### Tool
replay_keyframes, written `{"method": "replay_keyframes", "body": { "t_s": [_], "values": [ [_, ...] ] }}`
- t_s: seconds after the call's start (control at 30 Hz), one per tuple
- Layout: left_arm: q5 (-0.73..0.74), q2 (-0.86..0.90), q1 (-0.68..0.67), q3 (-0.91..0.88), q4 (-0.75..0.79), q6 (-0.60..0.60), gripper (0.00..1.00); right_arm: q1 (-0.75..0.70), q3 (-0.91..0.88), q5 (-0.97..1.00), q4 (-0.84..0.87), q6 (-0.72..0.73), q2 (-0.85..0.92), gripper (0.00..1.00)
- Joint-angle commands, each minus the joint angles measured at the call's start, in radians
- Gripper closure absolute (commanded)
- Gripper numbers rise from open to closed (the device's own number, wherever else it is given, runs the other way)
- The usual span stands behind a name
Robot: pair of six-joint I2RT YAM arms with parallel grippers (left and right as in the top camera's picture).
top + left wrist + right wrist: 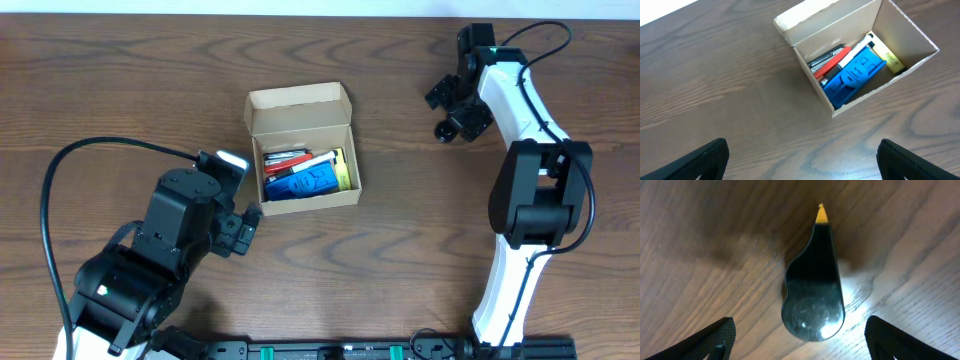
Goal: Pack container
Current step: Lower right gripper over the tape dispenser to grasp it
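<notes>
The container [312, 199] is a small tan cardboard box, open, with its flap lid [298, 98] folded back. It also shows in the left wrist view [897, 27]. Inside lie a blue item [855, 75], red and white markers [837, 59] and a yellow item [886, 54]. My left gripper [241, 231] is open and empty over bare table [800, 167], just left of and below the box. My right gripper [452, 106] is open at the far right. A black teardrop-shaped object with a yellow tip [814, 285] lies on the table between its fingers [800, 352], untouched.
The black object also shows in the overhead view [446, 130], right of the box. A black cable [100, 150] loops from the left arm. The right arm's white body [520, 200] stands along the right side. The table's front rail [330, 350] runs along the bottom.
</notes>
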Motion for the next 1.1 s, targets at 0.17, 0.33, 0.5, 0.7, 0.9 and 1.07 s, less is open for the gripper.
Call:
{"method": "replay_keyframes", "body": {
  "t_s": [0.17,0.33,0.5,0.7,0.9,1.07],
  "values": [
    [0.007,0.000,0.001,0.012,-0.003,0.018,0.05,-0.036,-0.002,0.012,0.018,-0.019,0.073,0.16],
    [0.007,0.000,0.001,0.012,-0.003,0.018,0.05,-0.037,-0.002,0.005,0.043,-0.039,0.092,0.19],
    [0.007,0.000,0.001,0.012,-0.003,0.018,0.04,-0.037,-0.002,0.005,0.042,-0.039,0.093,0.33],
    [0.007,0.000,0.001,0.012,-0.003,0.018,0.05,-0.037,-0.002,0.006,0.040,-0.039,0.093,0.50],
    [0.007,0.000,0.001,0.012,-0.003,0.018,0.05,-0.036,-0.002,0.006,0.041,-0.039,0.093,0.61],
    [0.007,0.000,0.000,0.012,-0.003,0.018,0.05,-0.036,-0.002,0.006,0.039,-0.039,0.093,0.73]
  ]
}}
